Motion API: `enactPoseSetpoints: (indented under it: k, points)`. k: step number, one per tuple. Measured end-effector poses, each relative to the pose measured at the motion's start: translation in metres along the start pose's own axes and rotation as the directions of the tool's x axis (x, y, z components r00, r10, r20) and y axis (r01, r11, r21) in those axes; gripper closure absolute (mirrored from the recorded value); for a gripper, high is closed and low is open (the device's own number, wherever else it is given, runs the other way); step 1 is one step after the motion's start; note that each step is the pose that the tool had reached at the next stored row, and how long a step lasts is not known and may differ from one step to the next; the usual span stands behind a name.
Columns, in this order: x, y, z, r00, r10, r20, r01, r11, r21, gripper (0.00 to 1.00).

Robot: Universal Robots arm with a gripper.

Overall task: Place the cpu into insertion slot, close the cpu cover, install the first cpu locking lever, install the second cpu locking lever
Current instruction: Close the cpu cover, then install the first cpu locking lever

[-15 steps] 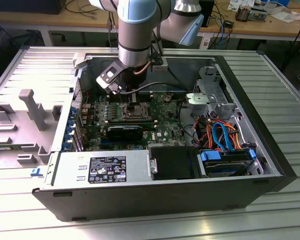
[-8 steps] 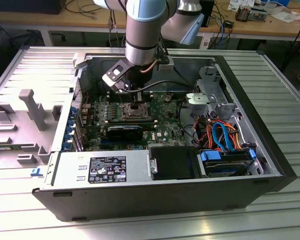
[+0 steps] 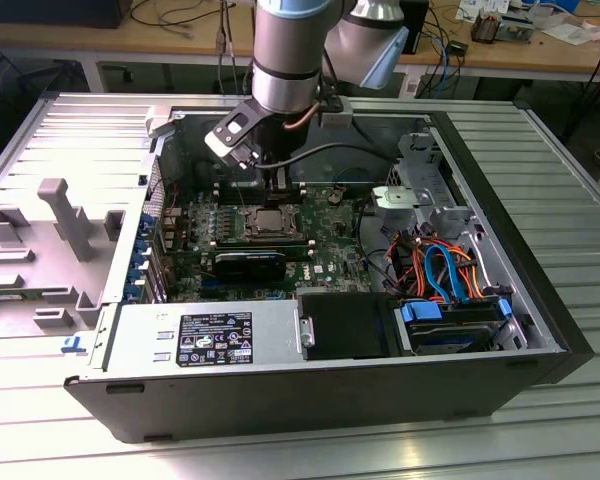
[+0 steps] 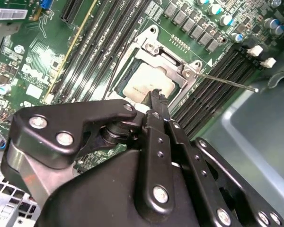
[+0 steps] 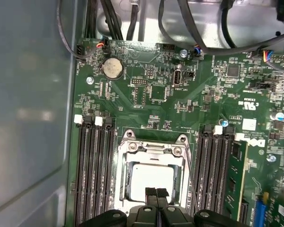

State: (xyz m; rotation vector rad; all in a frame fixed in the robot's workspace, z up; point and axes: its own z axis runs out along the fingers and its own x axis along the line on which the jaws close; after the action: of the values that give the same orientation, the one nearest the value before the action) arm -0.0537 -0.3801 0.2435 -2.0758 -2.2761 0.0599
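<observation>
Sitting in the square dark insertion slot (image 5: pixel 128 184) with its silver rim, the small flat square cpu (image 5: pixel 151 177) with a dull silver-grey metal top lies level on the green circuit board (image 5: pixel 146 94). In the exterior view the cpu (image 3: pixel 270 222) is near the middle of the board. The thin square silver metal cpu cover (image 5: pixel 154 155) lies down over the slot, and the chip shows through its window. In the second wrist view a thin silver wire locking lever (image 4: pixel 227 81) juts out from a corner of the cover frame, angled across the long black memory slots (image 4: pixel 217 75), with its tip free.

The black two-finger gripper (image 5: pixel 156 191) hangs directly over the cpu. Its fingers are pressed together with only a hairline seam between them, and they grasp nothing. I cannot tell whether the fingertips touch the chip or the cover.

Rows of long narrow memory slots flank the socket on both sides. One slot holds a green memory module (image 5: pixel 236 175). A round silver coin battery (image 5: pixel 112 68) sits further up the board.

The board lies inside an open black and grey tower case (image 3: pixel 570 340) set on its side on a ribbed aluminium table (image 3: pixel 560 160). A silver power supply box (image 3: pixel 205 335) and blue and orange cables (image 3: pixel 445 265) occupy the near side of the case.
</observation>
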Motion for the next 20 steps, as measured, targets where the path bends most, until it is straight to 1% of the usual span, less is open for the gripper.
enactPoseSetpoints:
  k: [1, 3, 18, 20]
  points:
    - [0.0, -0.0001, -0.0023, 1.0, 0.0, 0.0, 0.0, 1.0, 0.0, 0.89]
    - [0.0001, -0.0002, -0.0038, 1.0, 0.0, -0.0003, 0.0, 1.0, -0.0002, 0.89]
    - [0.0001, -0.0003, -0.0039, 1.0, -0.001, -0.0004, 0.001, 1.0, -0.0001, 0.89]
    - [0.0, -0.0003, -0.004, 0.9999, -0.014, 0.0007, 0.014, 0.9999, 0.0003, 0.89]
